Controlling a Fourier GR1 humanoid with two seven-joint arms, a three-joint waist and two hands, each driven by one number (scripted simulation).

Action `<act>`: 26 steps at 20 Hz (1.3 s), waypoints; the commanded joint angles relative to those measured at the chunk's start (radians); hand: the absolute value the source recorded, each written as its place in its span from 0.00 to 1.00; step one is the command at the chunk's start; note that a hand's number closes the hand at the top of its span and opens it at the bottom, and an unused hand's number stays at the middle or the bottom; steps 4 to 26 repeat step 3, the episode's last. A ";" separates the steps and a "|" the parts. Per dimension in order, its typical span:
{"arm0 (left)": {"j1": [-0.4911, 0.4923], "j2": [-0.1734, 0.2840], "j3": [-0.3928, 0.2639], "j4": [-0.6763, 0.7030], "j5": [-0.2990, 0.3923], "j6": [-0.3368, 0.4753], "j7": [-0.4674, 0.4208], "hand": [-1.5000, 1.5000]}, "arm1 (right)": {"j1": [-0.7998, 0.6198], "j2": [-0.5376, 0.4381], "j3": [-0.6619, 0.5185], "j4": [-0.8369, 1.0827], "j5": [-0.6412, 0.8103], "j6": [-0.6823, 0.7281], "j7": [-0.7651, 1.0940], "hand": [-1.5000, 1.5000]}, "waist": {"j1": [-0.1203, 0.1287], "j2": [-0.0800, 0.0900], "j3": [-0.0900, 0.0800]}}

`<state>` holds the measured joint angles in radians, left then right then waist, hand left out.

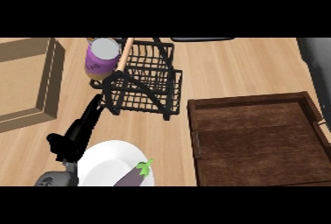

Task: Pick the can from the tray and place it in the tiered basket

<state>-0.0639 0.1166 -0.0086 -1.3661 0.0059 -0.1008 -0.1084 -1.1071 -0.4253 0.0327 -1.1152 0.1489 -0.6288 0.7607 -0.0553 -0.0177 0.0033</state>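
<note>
- We see a light wooden table (245, 70) with a lengthwise grain filling the view.
- We see a shallow tan box-like frame (29, 83) at the left edge.
- We see a dark grey surface (318, 57) at the upper right corner.

Tiered basket (143, 83) and plate (110, 162) crowd the left; tray (258, 140) lies bare.
</note>
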 commanded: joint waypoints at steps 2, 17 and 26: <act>0.008 0.012 0.009 0.007 0.016 -0.026 -0.004 0.50 | 0.251 -0.171 -0.082 -0.283 -0.120 0.160 0.010 0.00 | -0.012 0.000 -0.001; 0.013 -0.011 -0.005 -0.018 0.006 0.002 0.023 0.50 | 0.335 -0.181 -0.099 -0.335 -0.144 0.170 -0.010 0.00 | -0.016 -0.001 -0.001; 0.013 -0.011 -0.005 -0.018 0.006 0.002 0.023 0.50 | 0.335 -0.181 -0.099 -0.335 -0.144 0.170 -0.010 0.00 | -0.016 -0.001 -0.001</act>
